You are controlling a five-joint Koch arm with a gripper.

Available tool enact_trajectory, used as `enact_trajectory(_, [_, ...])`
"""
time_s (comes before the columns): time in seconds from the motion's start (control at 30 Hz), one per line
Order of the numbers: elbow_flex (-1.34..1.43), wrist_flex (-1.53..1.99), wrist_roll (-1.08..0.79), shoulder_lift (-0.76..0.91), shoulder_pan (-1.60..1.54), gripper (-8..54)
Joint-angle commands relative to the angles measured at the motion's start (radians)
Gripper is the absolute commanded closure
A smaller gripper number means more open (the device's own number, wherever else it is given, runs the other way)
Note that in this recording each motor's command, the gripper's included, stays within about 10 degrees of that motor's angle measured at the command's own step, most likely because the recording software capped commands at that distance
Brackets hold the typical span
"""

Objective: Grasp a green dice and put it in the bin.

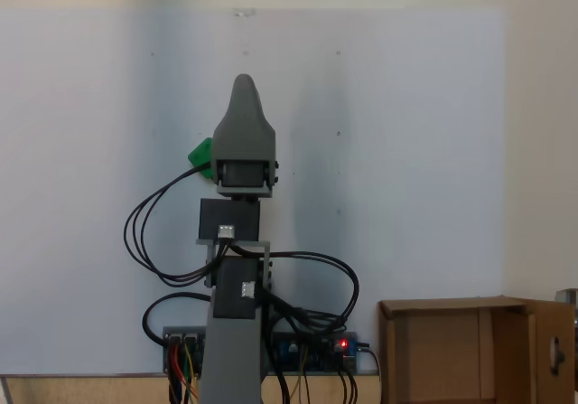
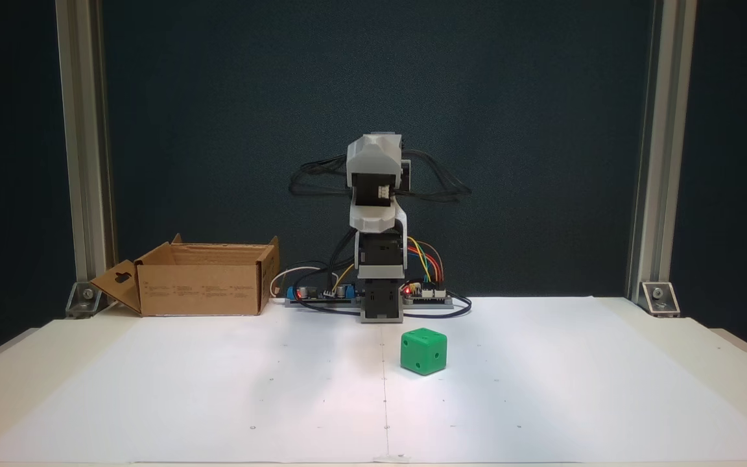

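I see the green dice [image 2: 423, 351] lying below my folded gripper [image 1: 242, 88], jaws' state indiscernible; probably light, rigid—take opposite flat faces.

A matt green plastic dice [image 2: 423, 351] sits on smooth white paper [image 2: 218, 389] covering the table. Left of the dice in this fixed view, a brown cardboard bin [image 2: 200, 288] looks dull and rough; the arm's [image 2: 378, 194] grey plastic shells appear matt, beside brushed metal posts [image 2: 84, 143].
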Motion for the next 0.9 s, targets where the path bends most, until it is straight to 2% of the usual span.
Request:
enact_trajectory(0.0, [-0.109,0.161,-0.006,0.086,-0.005,3.2])
enact_trajectory(0.2, [-0.339,0.515,-0.006,0.037,0.064,3.3])
enact_trajectory(0.37, [-0.624,0.822,-0.006,-0.100,0.054,1.2])
enact_trajectory(0.63, [-0.626,1.256,-0.021,-0.141,-0.028,1.5])
enact_trajectory(0.87, [-0.624,1.641,-0.206,-0.179,-0.153,1.5])
